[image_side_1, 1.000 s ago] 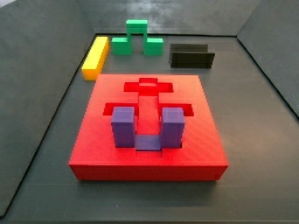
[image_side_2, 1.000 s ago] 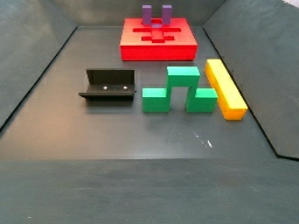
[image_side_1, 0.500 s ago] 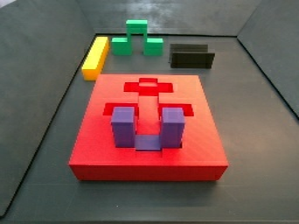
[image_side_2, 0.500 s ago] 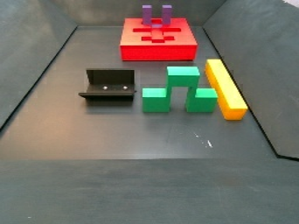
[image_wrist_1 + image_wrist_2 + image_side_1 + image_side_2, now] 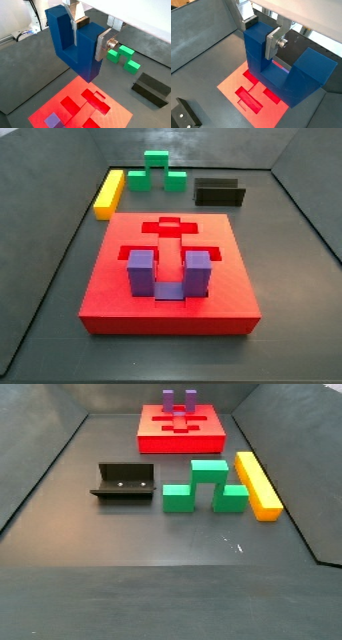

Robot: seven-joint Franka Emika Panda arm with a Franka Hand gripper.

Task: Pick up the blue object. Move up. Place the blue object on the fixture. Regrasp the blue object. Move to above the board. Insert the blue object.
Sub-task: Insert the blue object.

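In both wrist views my gripper (image 5: pixel 89 42) (image 5: pixel 262 38) is shut on the blue object (image 5: pixel 72 52) (image 5: pixel 304 75), a deep-blue U-shaped block. It grips a prong, and the block hangs in the air above the board (image 5: pixel 73 107) (image 5: pixel 236 85). The board is a red slab (image 5: pixel 227 300) (image 5: pixel 150 440) with a cross-shaped recess. A purple U-shaped piece (image 5: pixel 167 274) (image 5: pixel 190 396) stands in it. The fixture (image 5: pixel 221 193) (image 5: pixel 123 482) (image 5: pixel 152 89) (image 5: pixel 186 114) stands bare on the floor. Neither the gripper nor the blue object appears in the side views.
A green arch-shaped block stands beside the fixture, with a yellow bar (image 5: pixel 108 191) (image 5: pixel 258 484) next to it. Grey walls enclose the dark floor on the sides.
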